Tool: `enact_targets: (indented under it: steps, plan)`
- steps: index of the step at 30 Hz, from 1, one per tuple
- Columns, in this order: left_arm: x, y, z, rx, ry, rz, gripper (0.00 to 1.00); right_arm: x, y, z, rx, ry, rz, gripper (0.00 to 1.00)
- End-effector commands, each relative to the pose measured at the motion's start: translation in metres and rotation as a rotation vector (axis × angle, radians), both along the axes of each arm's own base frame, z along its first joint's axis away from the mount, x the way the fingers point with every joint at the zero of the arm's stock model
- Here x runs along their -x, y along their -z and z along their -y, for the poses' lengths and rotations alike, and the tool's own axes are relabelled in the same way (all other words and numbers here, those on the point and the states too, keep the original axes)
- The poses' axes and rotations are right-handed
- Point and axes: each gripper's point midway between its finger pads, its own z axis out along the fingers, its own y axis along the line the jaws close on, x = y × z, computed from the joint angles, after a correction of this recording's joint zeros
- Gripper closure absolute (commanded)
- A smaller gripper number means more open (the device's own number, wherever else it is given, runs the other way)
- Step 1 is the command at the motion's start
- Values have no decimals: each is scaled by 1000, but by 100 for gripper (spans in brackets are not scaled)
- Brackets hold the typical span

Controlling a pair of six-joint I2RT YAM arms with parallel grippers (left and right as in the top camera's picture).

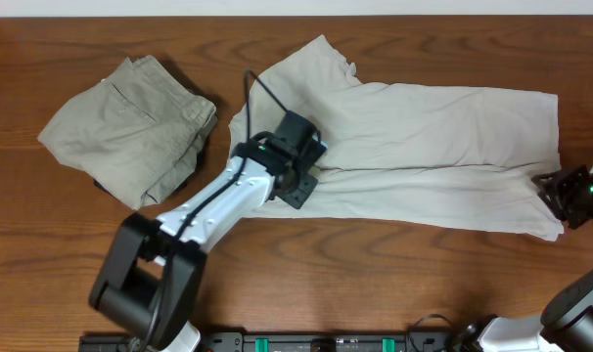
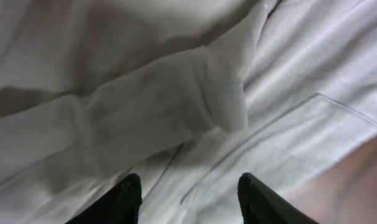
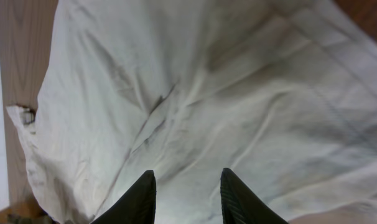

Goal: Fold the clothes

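Pale T-shirt [image 1: 433, 137] lies flat along bench [image 1: 375, 288], beside folded trousers [image 1: 130, 127]; left claw [image 2: 190, 202] over its left end, right claw [image 3: 185, 196] at its right edge, both parted, gripping nothing.

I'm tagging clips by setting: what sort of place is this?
Likely a robot lab workbench: a wooden table, a white robot arm mounted at its edge, and a pale T-shirt spread beside folded khaki trousers.
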Motion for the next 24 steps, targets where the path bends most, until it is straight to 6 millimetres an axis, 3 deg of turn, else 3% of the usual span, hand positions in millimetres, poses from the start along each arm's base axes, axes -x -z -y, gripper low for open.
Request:
enact_targets:
  steps: [1, 11, 17, 21, 24]
  plan:
    - [-10, 4, 3, -15, 14, 27, 46, -9, -10, -9, 14, -62, 42, 67]
    - [-24, -1, 25, 88, 17, 71, 40, -12, -6, -15, 46, -89, 16, 68]
    - [-20, 13, 29, 82, 20, 42, 41, -11, -5, -15, 53, -89, 6, 68]
    - [-22, 14, 31, 87, 22, 49, 54, -11, -5, -15, 53, -89, 6, 68]
    - [-25, 12, 33, 96, 22, 64, 73, -10, -5, -15, 52, -89, 5, 69]
